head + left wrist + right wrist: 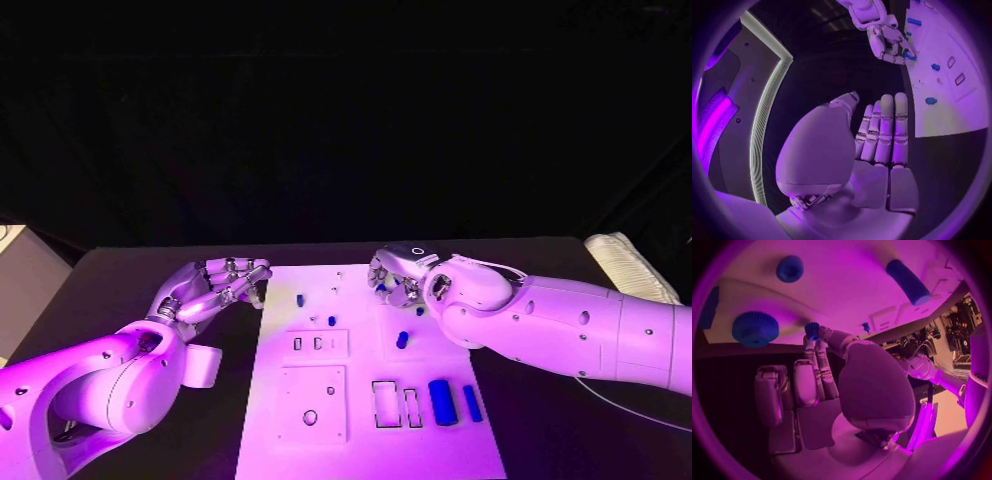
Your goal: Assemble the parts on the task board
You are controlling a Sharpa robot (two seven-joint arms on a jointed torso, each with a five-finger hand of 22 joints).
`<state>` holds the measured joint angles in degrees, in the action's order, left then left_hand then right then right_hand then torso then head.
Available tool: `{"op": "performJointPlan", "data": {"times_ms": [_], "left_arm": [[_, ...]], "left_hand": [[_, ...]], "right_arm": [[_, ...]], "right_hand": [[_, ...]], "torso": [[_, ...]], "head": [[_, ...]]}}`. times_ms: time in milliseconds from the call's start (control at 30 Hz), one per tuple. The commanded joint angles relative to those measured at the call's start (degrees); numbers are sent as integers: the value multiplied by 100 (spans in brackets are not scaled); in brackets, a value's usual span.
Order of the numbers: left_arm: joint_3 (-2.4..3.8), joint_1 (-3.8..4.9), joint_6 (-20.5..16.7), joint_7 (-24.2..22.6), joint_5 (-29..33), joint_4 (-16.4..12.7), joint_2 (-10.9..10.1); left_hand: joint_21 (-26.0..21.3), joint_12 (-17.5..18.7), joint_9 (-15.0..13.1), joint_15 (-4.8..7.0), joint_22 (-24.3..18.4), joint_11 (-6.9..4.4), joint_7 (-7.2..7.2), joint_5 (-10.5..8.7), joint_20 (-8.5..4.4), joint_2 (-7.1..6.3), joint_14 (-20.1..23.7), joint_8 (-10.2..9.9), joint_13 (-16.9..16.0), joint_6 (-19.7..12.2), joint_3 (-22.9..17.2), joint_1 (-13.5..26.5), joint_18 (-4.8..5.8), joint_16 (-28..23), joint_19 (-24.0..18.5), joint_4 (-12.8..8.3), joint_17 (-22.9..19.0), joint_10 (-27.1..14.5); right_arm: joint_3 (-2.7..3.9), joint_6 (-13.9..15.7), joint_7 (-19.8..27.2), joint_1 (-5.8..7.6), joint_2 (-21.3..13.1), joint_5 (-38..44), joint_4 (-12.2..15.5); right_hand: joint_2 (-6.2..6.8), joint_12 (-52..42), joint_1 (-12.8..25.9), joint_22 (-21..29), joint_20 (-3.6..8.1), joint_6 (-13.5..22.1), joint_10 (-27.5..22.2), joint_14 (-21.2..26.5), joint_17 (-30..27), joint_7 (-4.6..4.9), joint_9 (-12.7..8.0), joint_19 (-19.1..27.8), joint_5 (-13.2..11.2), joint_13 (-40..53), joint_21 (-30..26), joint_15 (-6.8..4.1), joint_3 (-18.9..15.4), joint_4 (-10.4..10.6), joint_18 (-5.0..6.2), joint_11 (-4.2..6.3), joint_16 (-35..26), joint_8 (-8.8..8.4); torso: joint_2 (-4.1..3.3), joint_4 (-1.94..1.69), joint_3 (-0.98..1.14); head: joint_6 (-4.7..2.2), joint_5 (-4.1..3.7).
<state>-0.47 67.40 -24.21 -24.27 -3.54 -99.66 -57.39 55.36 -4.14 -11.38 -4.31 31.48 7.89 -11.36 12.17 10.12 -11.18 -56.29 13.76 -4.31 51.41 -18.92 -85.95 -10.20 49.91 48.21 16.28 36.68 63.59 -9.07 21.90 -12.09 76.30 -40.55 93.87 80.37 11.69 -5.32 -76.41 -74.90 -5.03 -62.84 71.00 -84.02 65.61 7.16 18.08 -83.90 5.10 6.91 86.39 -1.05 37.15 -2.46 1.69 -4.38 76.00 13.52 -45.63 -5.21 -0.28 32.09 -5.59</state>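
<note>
Right robot hand pinching small blue part, left robot hand flat, fingers together

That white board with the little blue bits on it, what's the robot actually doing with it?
It is putting small blue parts together on the task board. Its right hand is over the far end of the board, pinching a small blue part at its fingertips. Its left hand holds nothing and hovers beside the board's left edge, fingers straight. Two long blue pieces lie near the board's close right corner, and a few small ones sit nearer the middle.
</note>
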Motion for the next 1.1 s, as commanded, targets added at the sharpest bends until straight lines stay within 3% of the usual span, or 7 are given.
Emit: {"op": "performJointPlan", "data": {"times_ms": [33, 367, 633, 867, 1100], "left_arm": [[5, 12, 110, -15, 16, -6, -1], [5, 13, 113, -9, 18, 1, -1], [5, 17, 122, -3, 18, -3, 2], [5, 28, 128, 2, 18, -6, 2], [5, 43, 138, 9, 18, -8, 13]], "left_hand": [[32, 20, -7, -9, 5, 25, -20, -20, -1, -14, 30, -36, -10, -23, -30, 13, -25, 27, -51, -1, 8, -15], [32, 20, -7, -9, 5, 25, -20, -20, -1, -14, 30, -36, -10, -23, -30, 13, -25, 27, -51, -1, 8, -15], [32, 20, -7, -9, 5, 25, -20, -20, -1, -14, 30, -36, -10, -23, -30, 13, -25, 27, -51, -1, 8, -15], [46, 21, -10, -11, 14, 25, -20, -26, 1, -11, 38, -38, -10, -27, -36, 17, -25, 37, -62, 0, 10, -21], [46, 21, -10, -11, 14, 25, -20, -26, 1, -11, 38, -38, -10, -27, -36, 17, -25, 37, -62, 0, 10, -21]], "right_arm": [[3, 321, -34, -3, 29, 93, 35], [36, 651, -127, 28, 280, 167, -30], [57, 796, -167, 65, 643, 237, -352], [61, 840, -193, 77, 846, 305, -536], [62, 880, -202, 80, 1035, 366, -739]], "right_hand": [[-24, -44, -30, -979, 21, 6, 177, -167, 2, -12, 12, -334, 20, 145, 39, -22, 12, -25, -47, 122, 35, 14], [-19, -46, -33, -1000, 22, 3, 186, -167, -2, -9, 19, -345, 18, 151, 51, -24, 15, -35, -52, 122, 35, 17], [-14, -47, -35, -1041, 23, -1, 195, -171, 14, -7, 26, -366, 17, 156, 76, -25, 18, -44, -61, 122, 48, 19], [-10, -47, -32, -1047, 24, -2, 199, -173, 22, -6, 29, -369, 16, 158, 80, -25, 17, -47, -62, 122, 54, 20], [-9, -47, -31, -1048, 24, -2, 201, -174, 26, -6, 30, -370, 15, 159, 80, -25, 18, -48, -62, 122, 57, 20]], "torso": [[-8, -5, -2], [-11, -11, -15], [-30, -35, -19], [-36, -22, -18], [-43, -42, -16]], "head": [[0, 7], [-23, 5], [-51, 3], [-48, 23], [-54, 24]]}}
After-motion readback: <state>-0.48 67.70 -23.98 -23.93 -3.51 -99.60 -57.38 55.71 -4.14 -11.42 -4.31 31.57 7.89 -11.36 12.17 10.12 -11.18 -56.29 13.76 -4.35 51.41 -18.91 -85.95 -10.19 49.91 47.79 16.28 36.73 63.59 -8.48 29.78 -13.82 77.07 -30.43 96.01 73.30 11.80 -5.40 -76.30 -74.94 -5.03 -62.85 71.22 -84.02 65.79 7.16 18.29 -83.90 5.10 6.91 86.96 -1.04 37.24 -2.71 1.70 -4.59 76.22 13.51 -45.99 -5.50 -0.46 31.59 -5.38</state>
